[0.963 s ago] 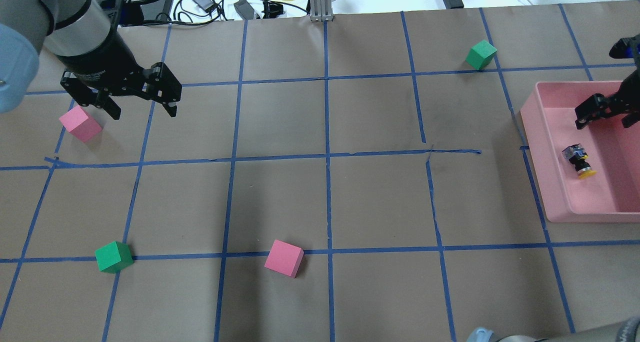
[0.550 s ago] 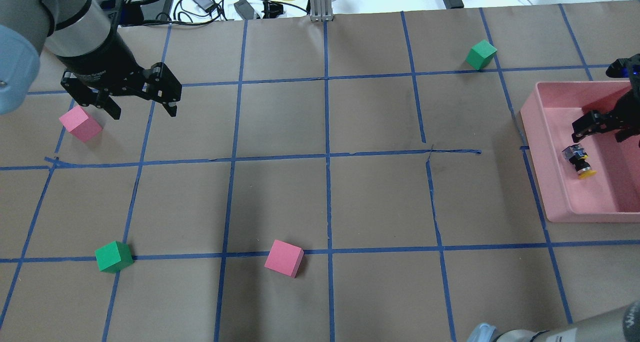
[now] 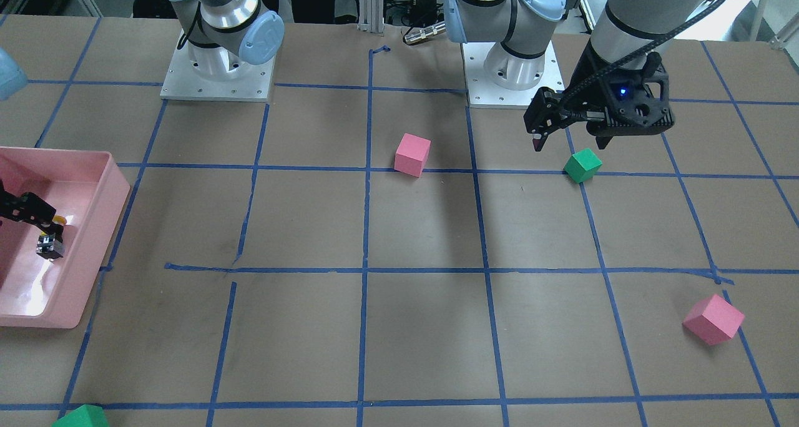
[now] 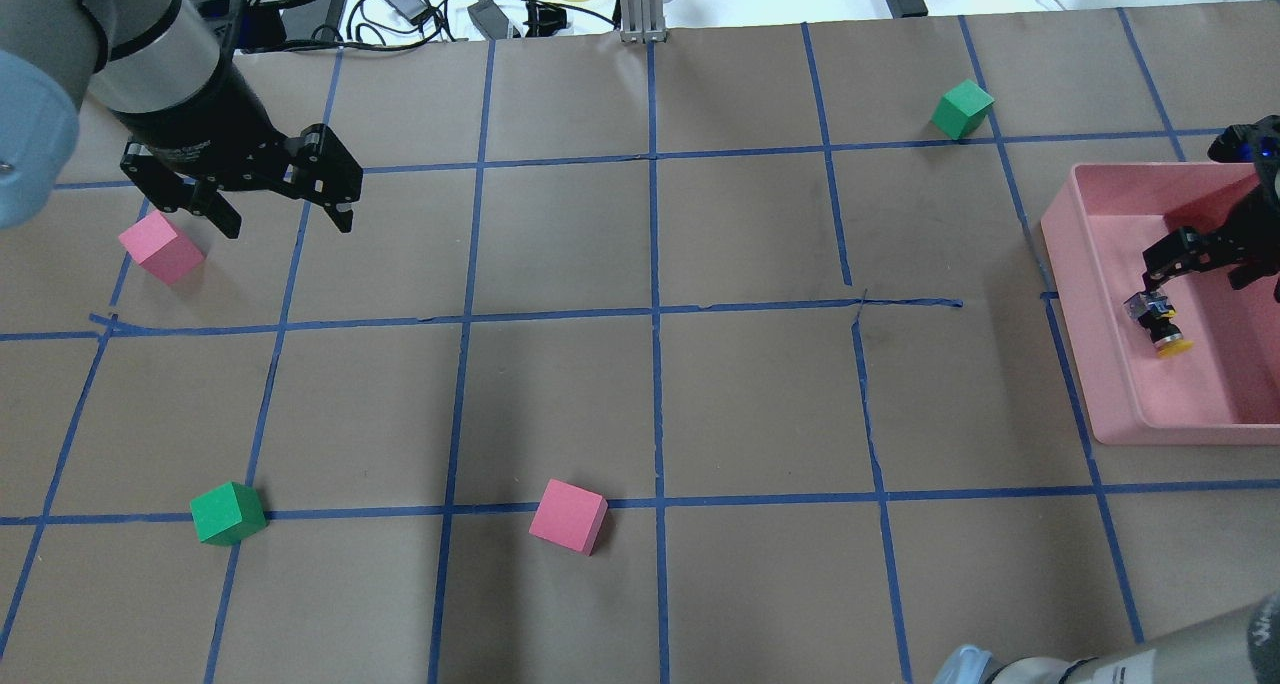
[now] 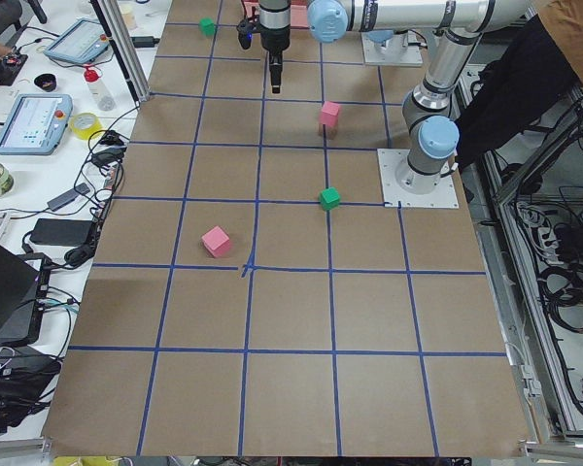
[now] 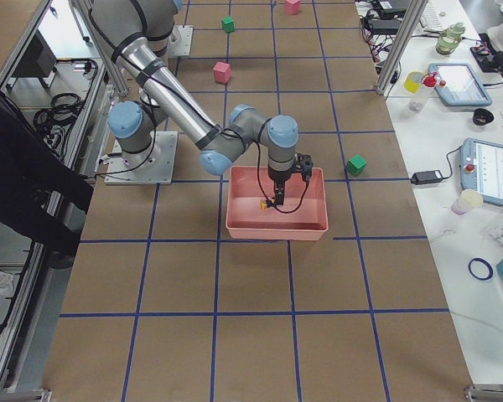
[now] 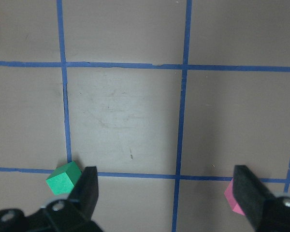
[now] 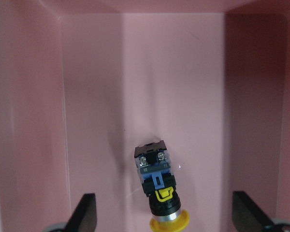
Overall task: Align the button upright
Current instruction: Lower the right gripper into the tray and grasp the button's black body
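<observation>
While the cubes lie scattered well apart on the taped table (image 4: 760, 394), the button (image 4: 1158, 322) lies on its side on the floor of the pink bin (image 4: 1200, 389) at the robot's right. Its yellow cap points toward the robot and its grey block away, and the bin's walls stand clear of it on every side. One green cube (image 4: 962, 109) sits on the table beyond the bin. A pink cube (image 4: 160, 247) lies far below the left gripper (image 4: 288, 226), which hovers over the table with its jaws wide apart and empty. The right gripper (image 4: 1195, 279) reaches down into the bin, wide open and gripping nothing; in its wrist view the fingers straddle the button's cap end. Compared with a second ago, the right gripper has dropped closer to the button. The button and the left arm have not moved.
</observation>
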Robot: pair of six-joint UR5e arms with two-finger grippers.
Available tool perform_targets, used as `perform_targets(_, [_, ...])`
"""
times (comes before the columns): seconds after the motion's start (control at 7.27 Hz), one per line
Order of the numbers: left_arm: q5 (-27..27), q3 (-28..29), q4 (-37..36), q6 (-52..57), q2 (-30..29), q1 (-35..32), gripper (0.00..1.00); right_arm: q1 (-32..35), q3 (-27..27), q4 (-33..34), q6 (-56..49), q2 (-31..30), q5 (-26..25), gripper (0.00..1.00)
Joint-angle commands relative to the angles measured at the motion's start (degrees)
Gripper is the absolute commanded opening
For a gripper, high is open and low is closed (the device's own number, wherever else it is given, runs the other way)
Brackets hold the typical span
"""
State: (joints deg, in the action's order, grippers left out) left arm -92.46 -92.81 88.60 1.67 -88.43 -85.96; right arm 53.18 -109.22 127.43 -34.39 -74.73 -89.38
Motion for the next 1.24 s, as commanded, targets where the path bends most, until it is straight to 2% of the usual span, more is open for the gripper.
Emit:
perform_targets(0.0, [0.0,0.0,0.1,0.0,0.0,0.0,1.0,0.0,0.0,-0.2,-1.9,0.4,1.0,1.0])
perform_targets(0.55, [-0.1,0.0,0.1,0.1,0.0,0.0,1.0,0.0,0.1,1.1,-8.2,2.7,0.8,1.0])
perform_targets(1.1, [-0.1,0.0,0.1,0.2,0.0,0.1,1.0,-0.1,0.1,1.1,-8.5,3.7,0.0,1.0])
